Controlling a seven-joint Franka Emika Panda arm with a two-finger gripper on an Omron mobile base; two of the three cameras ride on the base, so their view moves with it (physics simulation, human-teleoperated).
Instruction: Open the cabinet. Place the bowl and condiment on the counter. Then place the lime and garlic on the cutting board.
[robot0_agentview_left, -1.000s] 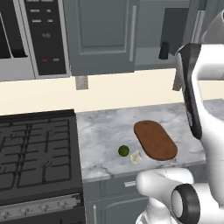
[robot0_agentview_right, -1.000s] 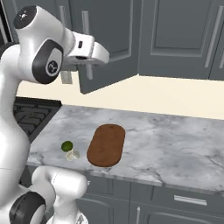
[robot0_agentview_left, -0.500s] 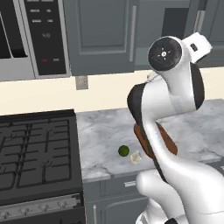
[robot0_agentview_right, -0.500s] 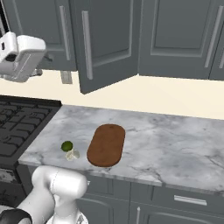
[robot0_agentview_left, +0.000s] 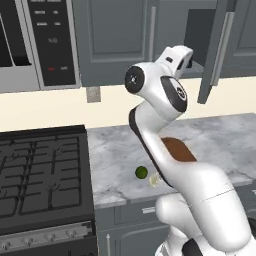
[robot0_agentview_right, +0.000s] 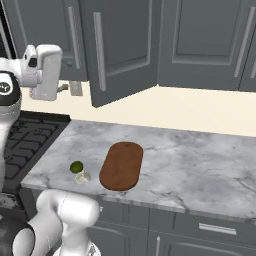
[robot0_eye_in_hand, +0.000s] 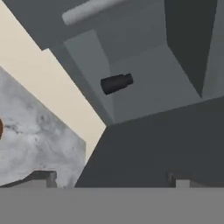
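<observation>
**Two fingertips apart, nothing held, at the opened cabinet**

Two light grey fingertips (robot0_eye_in_hand: 41, 177) of the gripper (robot0_eye_in_hand: 111, 178) stand wide apart at the bottom of the hand view, with nothing between them. In the left base view the hand (robot0_agentview_left: 179, 59) is raised to the level of the wall units, pointing toward the gap behind the swung-out door.

Straight along the gripper's line of sight lies the condiment (robot0_eye_in_hand: 116, 83), a small dark shaker seen on the grey shelf (robot0_eye_in_hand: 148, 83) inside the cabinet (robot0_agentview_left: 200, 30). It seems to stand upright, though the rolled hand view makes that hard to judge. One cabinet door (robot0_agentview_right: 122, 47) hangs open over the tabletop, its silver bar handle (robot0_agentview_right: 98, 50) running down its face.

Below, on the marbled tabletop (robot0_agentview_right: 200, 165), the cutting board (robot0_agentview_right: 122, 165) lies flat, bare on its visible surface. The lime (robot0_agentview_right: 76, 166) sits near the front edge, left of the board and apart from it. The garlic (robot0_agentview_right: 83, 176) is just beside the lime, on its front right side, close enough that they may touch. The black stove top (robot0_agentview_left: 40, 175) adjoins the tabletop on the left.
</observation>
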